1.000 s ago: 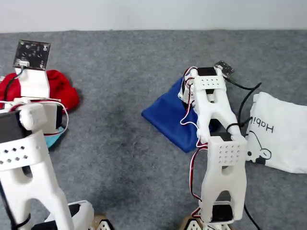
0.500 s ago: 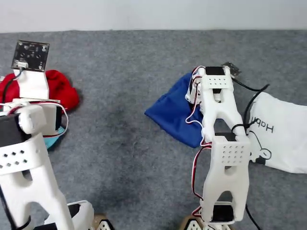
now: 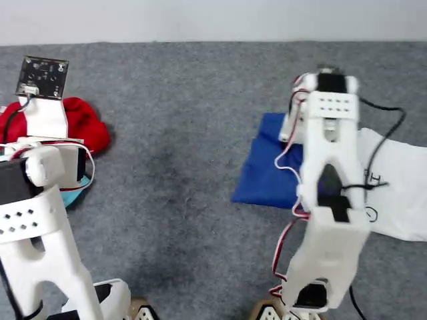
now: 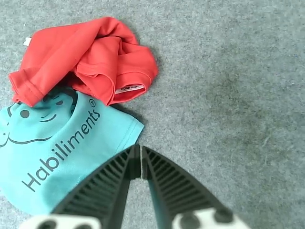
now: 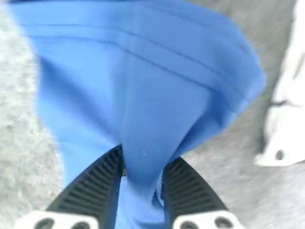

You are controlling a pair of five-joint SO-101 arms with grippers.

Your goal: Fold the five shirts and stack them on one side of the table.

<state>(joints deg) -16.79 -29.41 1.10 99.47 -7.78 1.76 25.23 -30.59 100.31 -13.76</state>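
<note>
grey felt tabletop [image 3: 180, 167], your right gripper [image 5: 145, 158] is clamped on the blue shirt [image 5: 143, 81] beside the white shirt [image 3: 400, 193], left gripper [image 4: 141, 155] pinched together.

Bench [image 3: 173, 200]: grey, felt-like fibrous surface, mottled lighter and darker. Far edge: plain pale wall [image 3: 200, 20], meeting it in a straight line. Light even, shadows soft.

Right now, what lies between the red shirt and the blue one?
Bare grey table cover separates the red shirt from the blue shirt, in the high view.
</note>
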